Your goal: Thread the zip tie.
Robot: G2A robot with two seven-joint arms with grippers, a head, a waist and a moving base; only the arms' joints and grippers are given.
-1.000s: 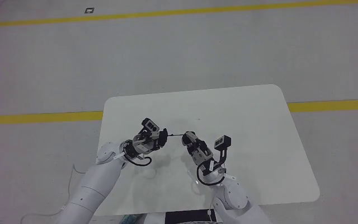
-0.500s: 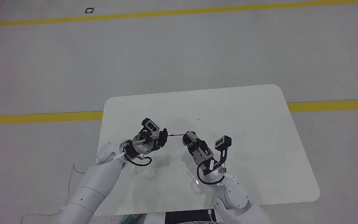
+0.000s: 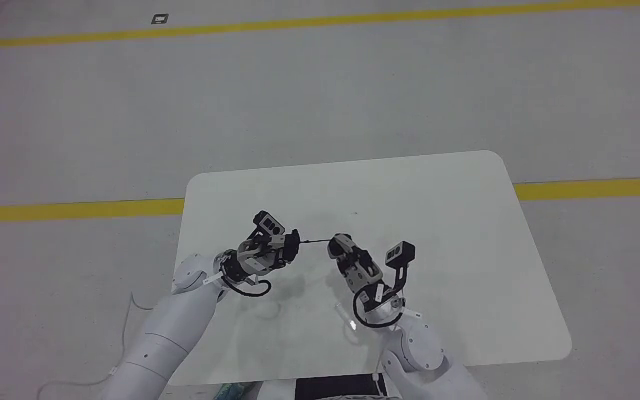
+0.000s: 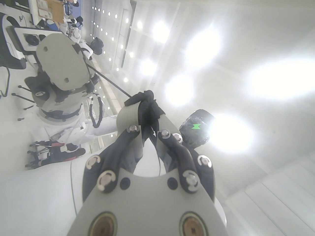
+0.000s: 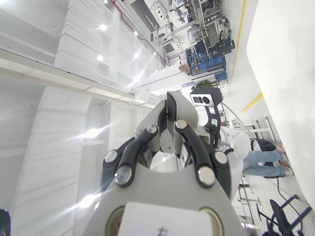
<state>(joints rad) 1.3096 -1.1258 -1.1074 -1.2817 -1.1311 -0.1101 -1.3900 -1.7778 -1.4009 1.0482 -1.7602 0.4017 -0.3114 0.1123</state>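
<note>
The zip tie is a thin, straight black plastic strap. It is held in the air above the left half of a smooth white table with rounded corners, and it spans the short gap between the two grippers. The left gripper is at its left end and the right gripper at its right end, and the two point toward each other. In the left wrist view the left gripper's smooth grey fingers are pressed together on the zip tie. Crumpled black material at their tips is hard to tell apart from the zip tie itself, and a thin black tail hangs back between the curved black linkages toward the palm. From those tips the zip tie runs straight across to the right gripper's rounded grey finger, where its end goes out of sight. In the right wrist view the right gripper's fingers are closed together, with a ribbed black pad showing along the seam. The zip tie is hidden between them, so the hold there shows from the other views. From above, the zip tie's head and tip are too small to make out. A grey floor with yellow painted lines lies beyond the table.
</note>
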